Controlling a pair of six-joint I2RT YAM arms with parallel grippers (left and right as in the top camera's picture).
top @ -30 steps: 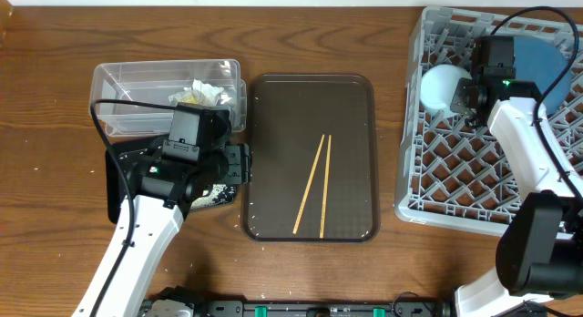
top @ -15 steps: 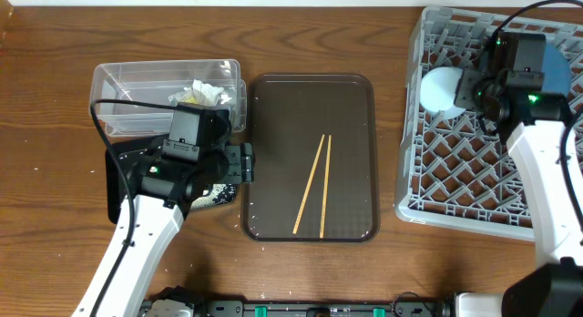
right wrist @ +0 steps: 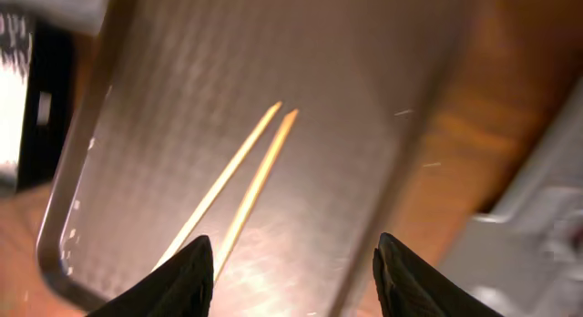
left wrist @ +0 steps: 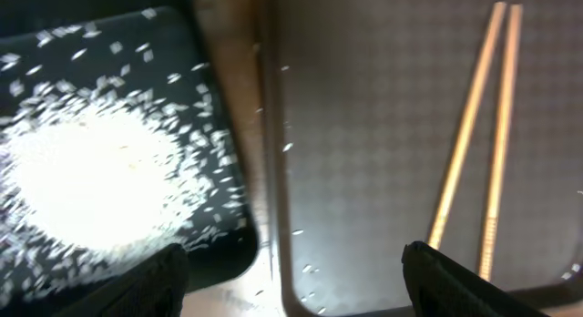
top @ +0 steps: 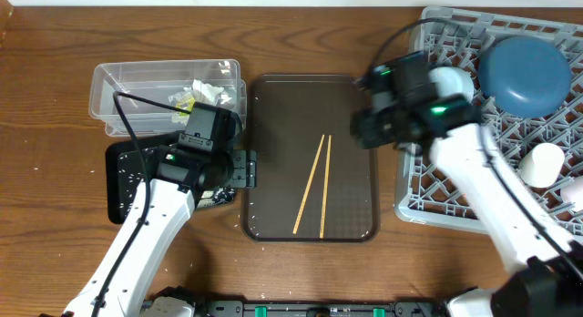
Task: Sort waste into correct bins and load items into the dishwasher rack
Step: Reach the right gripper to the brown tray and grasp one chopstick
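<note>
The chopsticks (top: 314, 185) lie side by side on the brown tray (top: 273, 103), mid-table toward the front edge — untouched. Over that tray the right gripper (right wrist: 296, 262) hovers, fingers wide and empty; the left gripper (left wrist: 291, 271) — spread wider, holding nothing — hangs between it and the rice-strewn black tray (top: 123, 194).

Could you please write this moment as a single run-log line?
left hand open over black tray edge | right hand open over brown tray | chopsticks on it, ungrasped | rice in black tray

Two chopsticks (top: 309, 183), two bins (top: 137, 91), one rack (top: 455, 176)
</note>
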